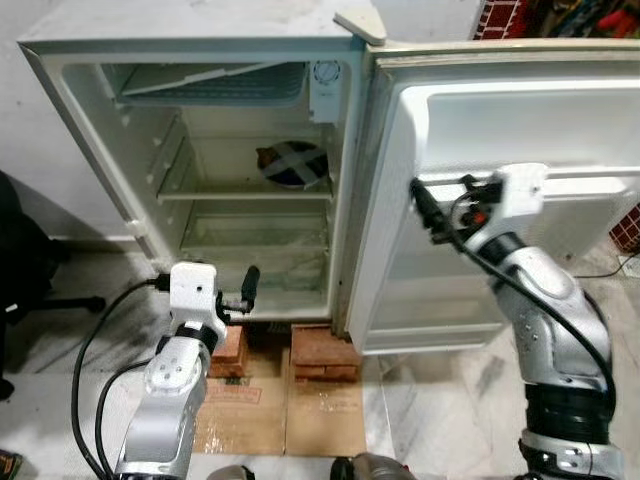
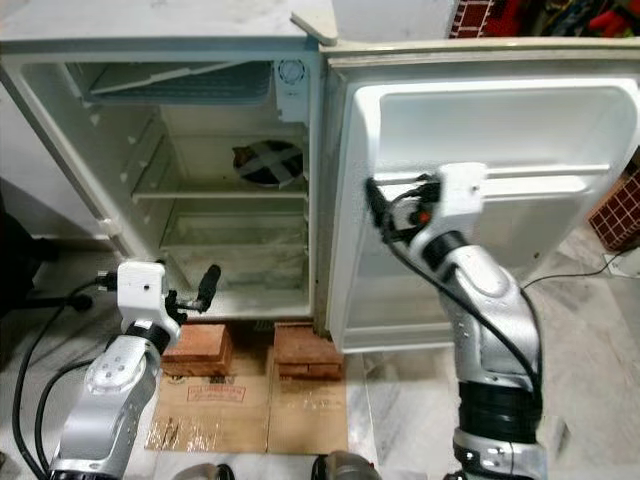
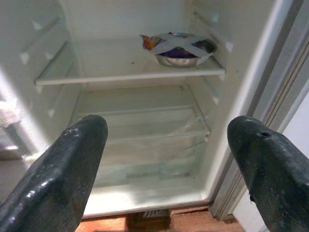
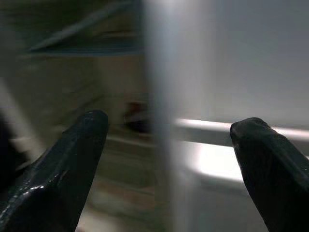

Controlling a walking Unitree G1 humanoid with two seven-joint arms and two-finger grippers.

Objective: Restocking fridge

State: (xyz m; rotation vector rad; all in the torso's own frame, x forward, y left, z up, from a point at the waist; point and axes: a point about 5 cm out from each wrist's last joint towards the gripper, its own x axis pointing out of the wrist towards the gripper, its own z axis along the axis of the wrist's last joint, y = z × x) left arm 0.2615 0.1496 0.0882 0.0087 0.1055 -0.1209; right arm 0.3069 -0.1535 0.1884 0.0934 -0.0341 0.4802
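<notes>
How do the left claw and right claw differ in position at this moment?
The left claw sits low, in front of the fridge's bottom opening, above the bricks; the right claw is raised higher, at the inner side of the open door. The left claw faces the shelves and a taped bowl; the right claw faces the door edge. Both are open and hold nothing.
</notes>
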